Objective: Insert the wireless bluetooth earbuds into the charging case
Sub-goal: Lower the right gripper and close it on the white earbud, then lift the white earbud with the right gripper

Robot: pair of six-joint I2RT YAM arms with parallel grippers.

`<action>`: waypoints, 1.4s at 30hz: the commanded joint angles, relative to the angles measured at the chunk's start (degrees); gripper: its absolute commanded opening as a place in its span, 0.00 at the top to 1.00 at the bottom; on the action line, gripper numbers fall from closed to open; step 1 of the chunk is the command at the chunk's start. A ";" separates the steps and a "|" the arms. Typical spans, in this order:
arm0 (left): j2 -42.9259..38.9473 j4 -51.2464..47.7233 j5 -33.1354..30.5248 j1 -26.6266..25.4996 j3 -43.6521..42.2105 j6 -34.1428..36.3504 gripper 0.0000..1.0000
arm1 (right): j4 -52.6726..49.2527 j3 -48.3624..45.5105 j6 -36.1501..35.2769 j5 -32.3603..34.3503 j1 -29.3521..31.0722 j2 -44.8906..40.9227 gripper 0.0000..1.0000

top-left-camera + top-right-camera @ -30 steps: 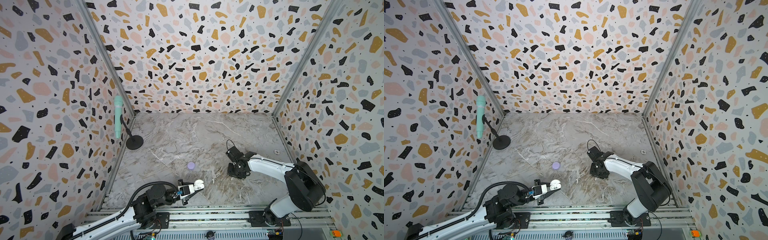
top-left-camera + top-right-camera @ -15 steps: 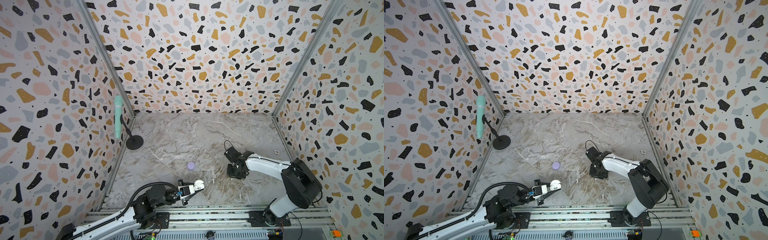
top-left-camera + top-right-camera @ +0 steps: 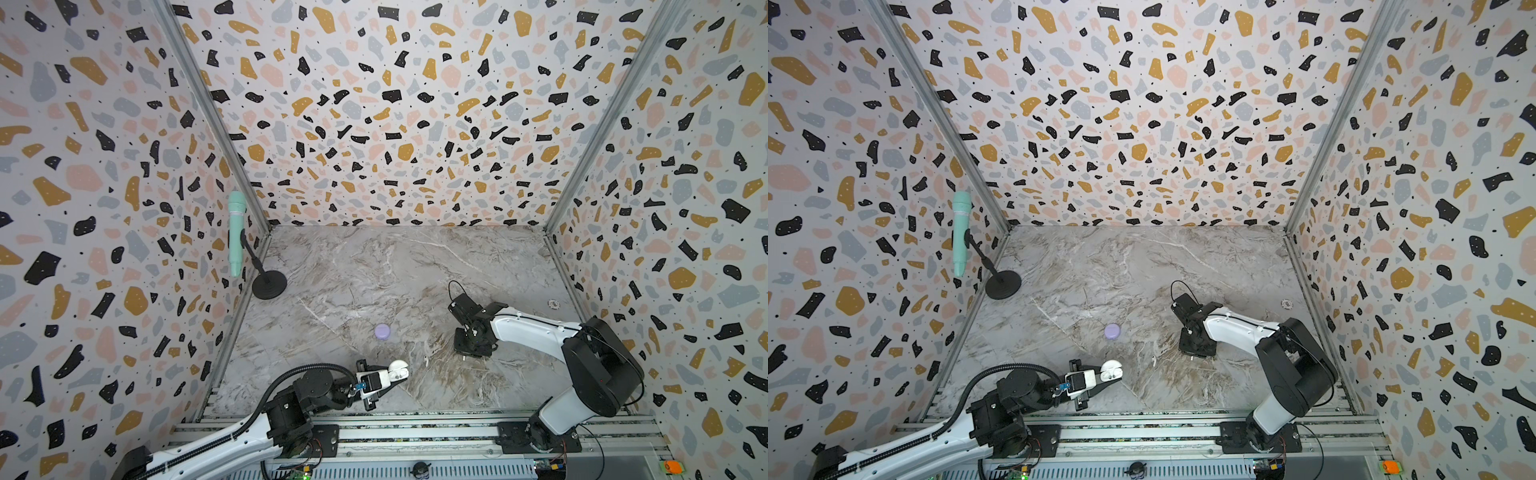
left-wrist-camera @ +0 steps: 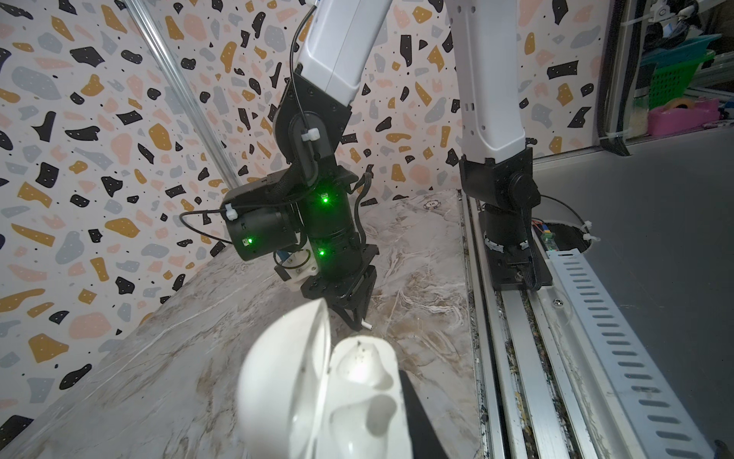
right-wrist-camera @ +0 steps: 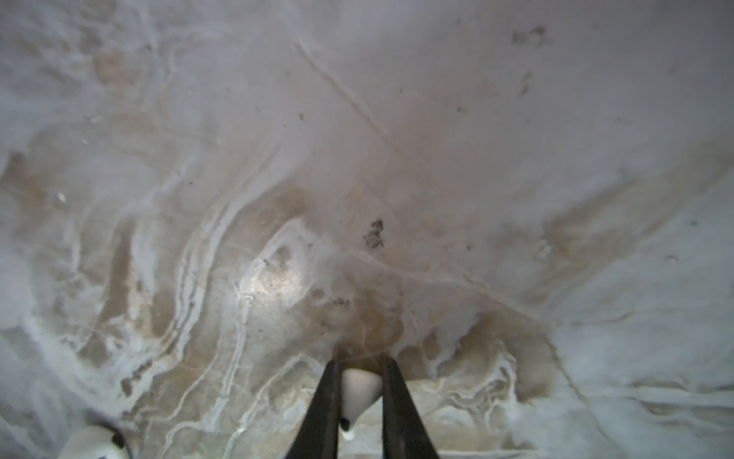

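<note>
My left gripper (image 3: 390,374) is shut on the white charging case (image 3: 398,368), held well up near the table's front edge. Its lid stands open (image 4: 286,377), and the two hollows in its base (image 4: 365,393) hold nothing. One dark finger (image 4: 413,417) presses the case's side. My right gripper (image 3: 471,353) points straight down at the table, right of centre. It is shut on a white earbud (image 5: 359,391), stem toward the camera. A second white earbud (image 3: 426,360) lies on the marble between the two grippers. A closed lavender case (image 3: 382,331) sits further back.
A mint microphone (image 3: 237,232) on a black stand (image 3: 269,284) stands at the back left. A small round chip (image 3: 554,304) lies by the right wall. Terrazzo walls close three sides, and a metal rail (image 3: 415,428) runs along the front.
My right gripper's jaws have closed onto the white earbud on the table, and its wrist has shifted slightly left. The left arm and case have not moved.
</note>
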 commanded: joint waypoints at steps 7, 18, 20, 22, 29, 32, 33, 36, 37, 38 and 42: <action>-0.06 2.00 -0.40 -0.36 1.16 0.03 1.00 | 4.13 -2.83 -1.91 -3.21 0.17 -4.97 0.89; 1.29 7.12 -4.71 -0.35 0.78 -3.48 1.00 | 9.34 -4.75 -3.33 -2.90 0.43 -15.02 0.90; 2.24 9.14 -6.49 -0.31 0.73 -4.50 1.00 | 10.59 -4.94 -3.38 -3.00 0.90 -16.96 0.90; 3.56 10.84 -8.95 -0.35 1.07 -5.33 1.00 | 11.45 -4.56 -3.74 -3.19 1.45 -18.45 0.90; 8.06 14.97 -15.87 -0.35 3.47 -7.29 1.00 | 12.88 -1.15 -5.06 -2.66 4.65 -20.77 0.90; 9.46 16.79 -18.98 -0.35 3.37 -8.06 1.00 | 14.00 0.34 -5.08 -2.09 6.32 -21.59 0.90; 10.03 16.79 -19.74 -0.27 3.37 -8.10 1.00 | 14.39 0.87 -5.08 -1.68 6.94 -22.00 0.90; 11.27 16.88 -20.58 0.07 3.39 -8.72 1.00 | 15.55 2.37 -5.41 -1.12 8.36 -22.70 0.90; 11.39 17.24 -20.68 0.30 3.37 -9.20 1.00 | 15.81 2.82 -5.60 -1.08 8.74 -22.83 0.90; 11.57 17.39 -20.77 0.50 3.29 -9.74 1.00 | 16.28 3.30 -5.83 -1.03 9.23 -23.02 0.90; 12.38 17.51 -22.48 1.19 2.94 -10.59 1.00 | 18.36 4.43 -6.60 -0.74 11.20 -24.04 0.90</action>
